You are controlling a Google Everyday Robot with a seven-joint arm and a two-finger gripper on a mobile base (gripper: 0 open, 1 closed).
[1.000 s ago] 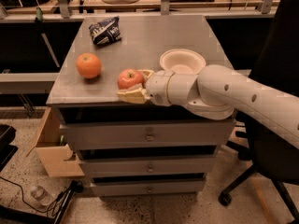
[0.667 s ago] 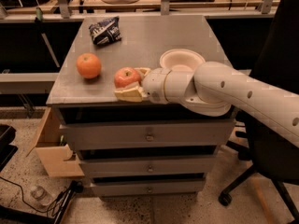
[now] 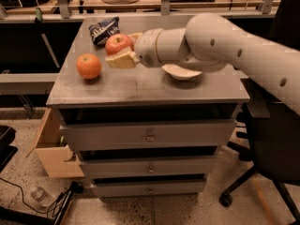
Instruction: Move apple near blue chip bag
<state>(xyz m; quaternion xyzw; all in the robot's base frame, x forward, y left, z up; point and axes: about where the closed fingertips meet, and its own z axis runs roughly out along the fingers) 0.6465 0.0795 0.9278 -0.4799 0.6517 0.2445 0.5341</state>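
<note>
**A:** Where was the apple (image 3: 118, 43)?

**B:** It was clamped between the jaws of the gripper (image 3: 121, 48), over the back left of the surface (image 3: 140, 86) and just beside the blue chip bag (image 3: 103, 29).

**A:** What could have gone wrong from there?

**B:** The apple was round. If the jaws had let go above the surface, it might have rolled toward the orange (image 3: 89, 65) or the left edge. Carrying it further back risked shoving the light bag toward the rear rim. The arm also hung close over the white bowl (image 3: 180, 72), so a careless retreat could have clipped it.

**A:** What was hard to make out?

**B:** The far jaw was mostly hidden behind the apple. I couldn't tell whether the apple touched the bag. The arm covered much of the bowl.
</note>
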